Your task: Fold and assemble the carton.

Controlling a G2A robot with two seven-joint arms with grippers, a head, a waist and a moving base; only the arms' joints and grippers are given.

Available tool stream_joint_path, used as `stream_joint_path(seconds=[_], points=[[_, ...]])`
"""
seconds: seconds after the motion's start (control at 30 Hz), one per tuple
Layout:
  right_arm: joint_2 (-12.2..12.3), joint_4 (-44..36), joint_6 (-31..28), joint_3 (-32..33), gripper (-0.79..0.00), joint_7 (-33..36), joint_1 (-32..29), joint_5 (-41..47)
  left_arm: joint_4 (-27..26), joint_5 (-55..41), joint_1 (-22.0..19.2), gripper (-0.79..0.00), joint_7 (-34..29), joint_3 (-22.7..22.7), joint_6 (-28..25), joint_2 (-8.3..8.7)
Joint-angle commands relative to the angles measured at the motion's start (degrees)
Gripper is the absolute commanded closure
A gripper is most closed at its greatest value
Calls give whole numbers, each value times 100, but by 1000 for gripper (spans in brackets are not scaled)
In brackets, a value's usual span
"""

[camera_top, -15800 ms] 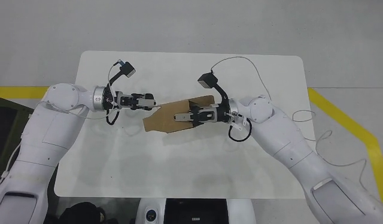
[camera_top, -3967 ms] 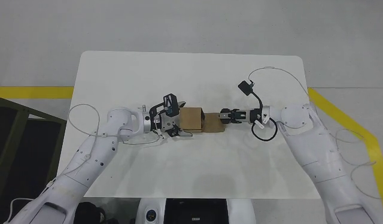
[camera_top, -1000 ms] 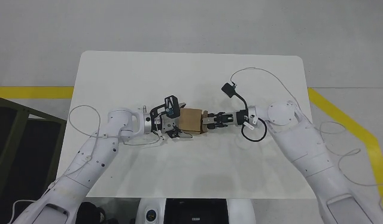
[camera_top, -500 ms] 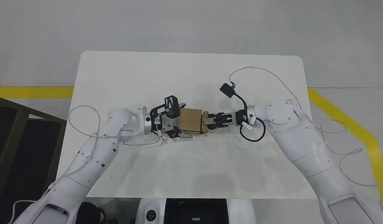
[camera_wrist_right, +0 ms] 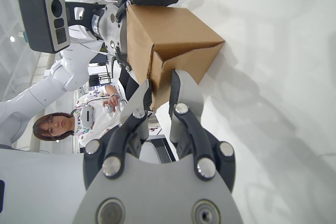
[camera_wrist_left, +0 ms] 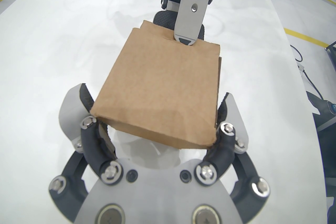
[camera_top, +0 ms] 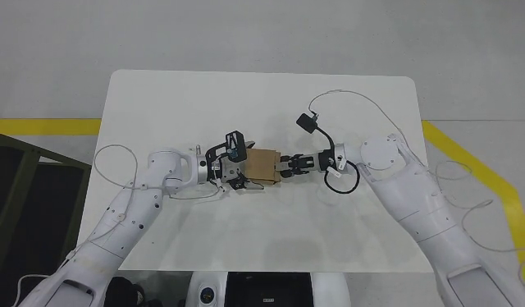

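The left gripper [camera_top: 239, 174] lies left of centre over the white table [camera_top: 164, 102]; its fingers [camera_wrist_left: 69, 114] are spread wide and clamp both sides of the carton [camera_top: 262, 165] at that end; the carton, a brown box, is held above the table near the centre, between the two grippers; the right gripper [camera_top: 284, 167] meets the carton's opposite end; its fingers [camera_wrist_right: 183, 93] are nearly pressed together, pinching one cardboard wall at that end.
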Motion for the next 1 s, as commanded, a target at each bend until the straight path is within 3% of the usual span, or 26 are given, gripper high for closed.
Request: stream_joint_path(seconds=[0.0, 0.17, 0.4, 0.73, 0.87, 0.97], points=[[-20, 16, -25, -44, -129, -7, 36, 26, 0, 18, 2, -785, 4, -4, 5, 0], [-67, 86, -204, -124, -142, 11, 83, 212, -1, 32, 5, -785, 6, -10, -9, -1], [-61, 199, -339, -73, -262, 32, 74, 272, 12, 35, 10, -785, -5, -20, -11, -4], [69, -46, -414, 284, -249, 94, -203, 331, 27, -3, 11, -785, -35, -27, -14, -11], [132, -127, -354, 429, -166, 121, -335, 262, 22, 2, 11, -785, -55, -26, -8, -13], [174, -183, -257, 499, -12, 175, -410, 162, 23, -1, 10, -785, -61, -26, -9, -15]])
